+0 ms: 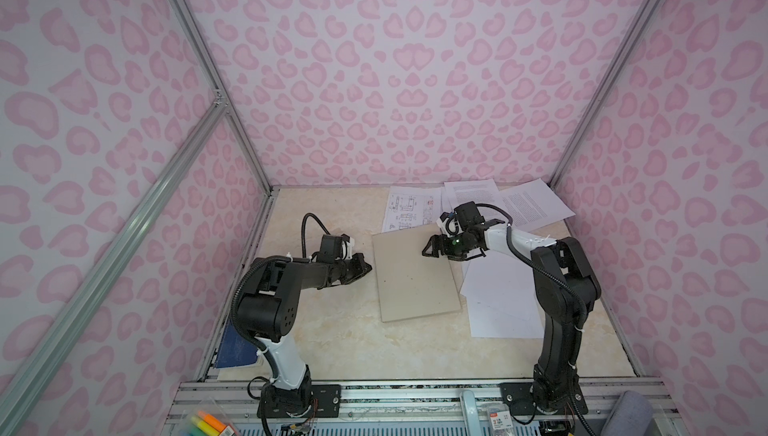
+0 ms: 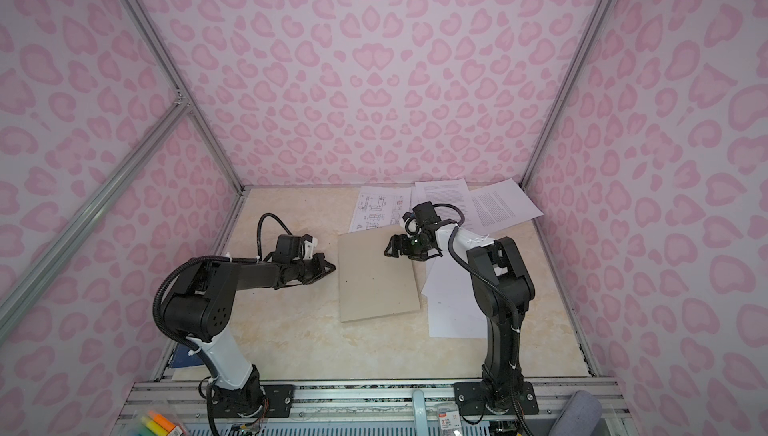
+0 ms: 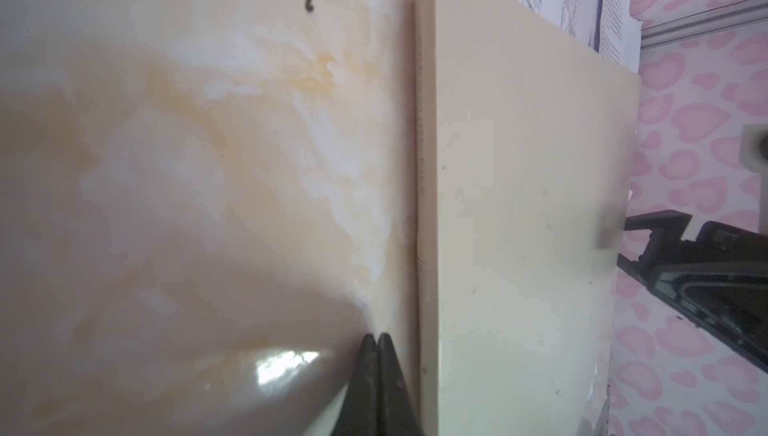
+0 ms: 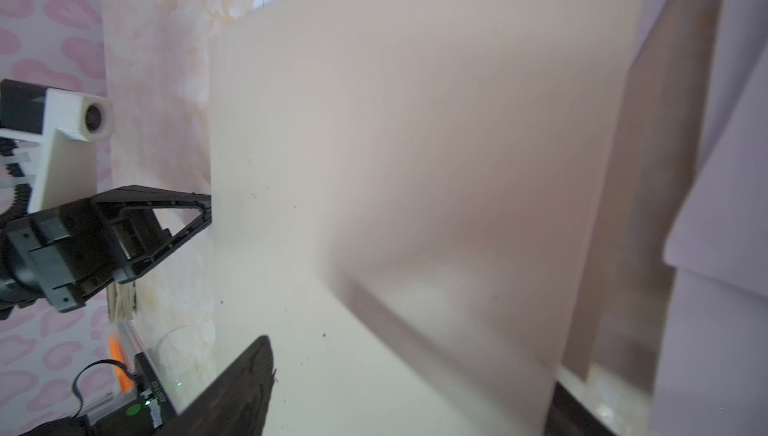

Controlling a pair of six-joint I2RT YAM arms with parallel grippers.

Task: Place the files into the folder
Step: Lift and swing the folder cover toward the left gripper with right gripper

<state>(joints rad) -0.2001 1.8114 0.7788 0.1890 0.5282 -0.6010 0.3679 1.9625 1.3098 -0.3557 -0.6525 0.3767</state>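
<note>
Your left gripper point(image 1: 368, 267) is clamped empty just beside the folder point(image 1: 415, 276), at its 9 o'clock edge. Right gripper point(image 1: 428, 247) gapes over its 1 o'clock corner, and the files point(image 1: 500, 301) lie from 12 to 3.

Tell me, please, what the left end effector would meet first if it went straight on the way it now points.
The left end effector, shut, points at the folder, so it would most likely meet the folder's edge facing it first; whether the tips already touch it is unclear.

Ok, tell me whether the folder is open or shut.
Shut. The folder lies flat, both leaves together, only one plain cover showing.
</note>
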